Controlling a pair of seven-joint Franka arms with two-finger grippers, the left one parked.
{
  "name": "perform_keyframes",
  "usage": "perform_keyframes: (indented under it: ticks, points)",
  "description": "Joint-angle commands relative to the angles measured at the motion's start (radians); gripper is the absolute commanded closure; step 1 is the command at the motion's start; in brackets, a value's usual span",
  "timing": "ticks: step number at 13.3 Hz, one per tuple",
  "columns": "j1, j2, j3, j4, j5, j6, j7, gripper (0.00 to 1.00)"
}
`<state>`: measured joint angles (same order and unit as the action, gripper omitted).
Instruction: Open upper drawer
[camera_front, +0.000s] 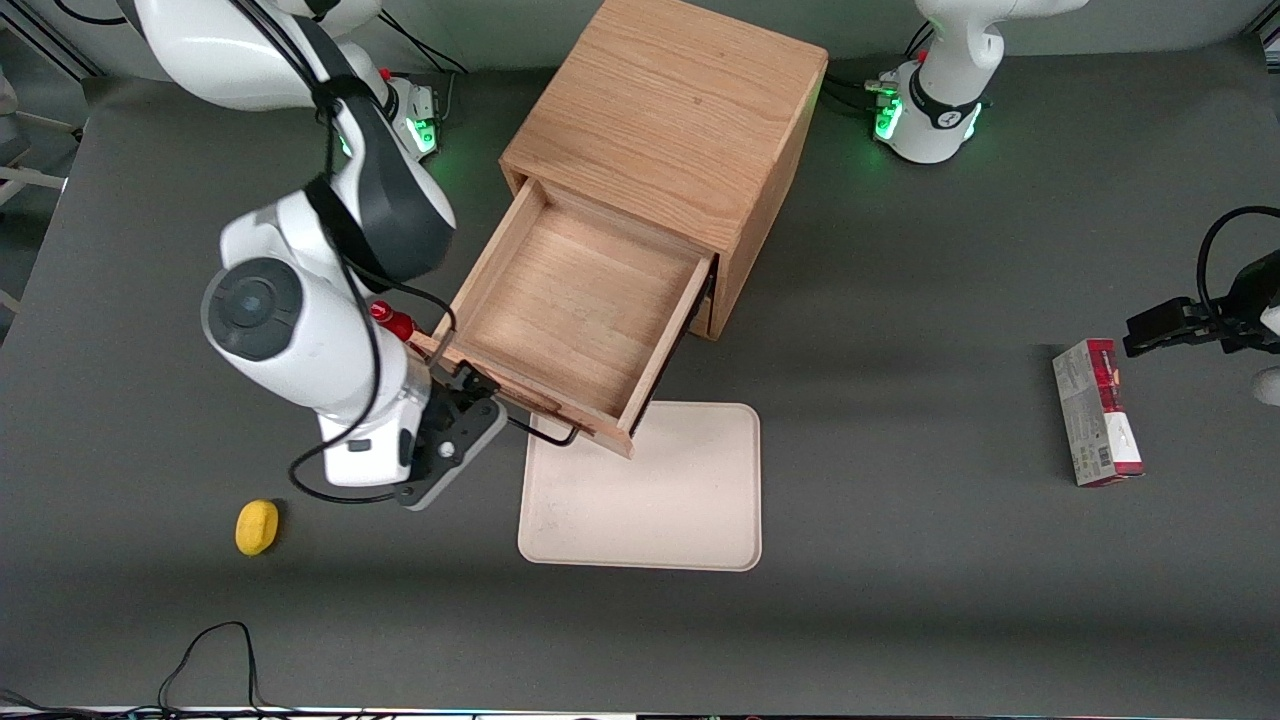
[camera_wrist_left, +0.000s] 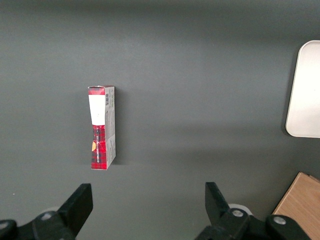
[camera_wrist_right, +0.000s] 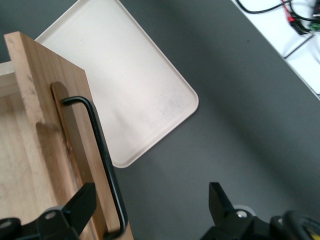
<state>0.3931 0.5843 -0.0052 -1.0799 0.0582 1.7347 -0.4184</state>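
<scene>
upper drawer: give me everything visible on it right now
The upper drawer is light oak, shallow, and pulled far out of the cube cabinet; its inside is bare wood. A long thin black wire handle runs along its flat front. The front edge overhangs a corner of the beige tray. The gripper is open, with the handle between its fingers but not clamped. The lower drawer is hidden beneath.
</scene>
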Motion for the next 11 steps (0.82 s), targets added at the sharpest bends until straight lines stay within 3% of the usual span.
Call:
perform_keyframes:
  ticks: [1, 5, 9, 11]
  points:
    - [-0.014, -0.064, -0.027, 0.018, -0.015, -0.087, 0.061, 0.0]
    - [-0.01, -0.182, -0.157, -0.035, -0.017, -0.233, 0.188, 0.0]
    - [-0.01, -0.276, -0.274, -0.141, -0.014, -0.244, 0.219, 0.0]
    - [-0.087, -0.358, -0.256, -0.251, -0.008, -0.19, 0.309, 0.0]
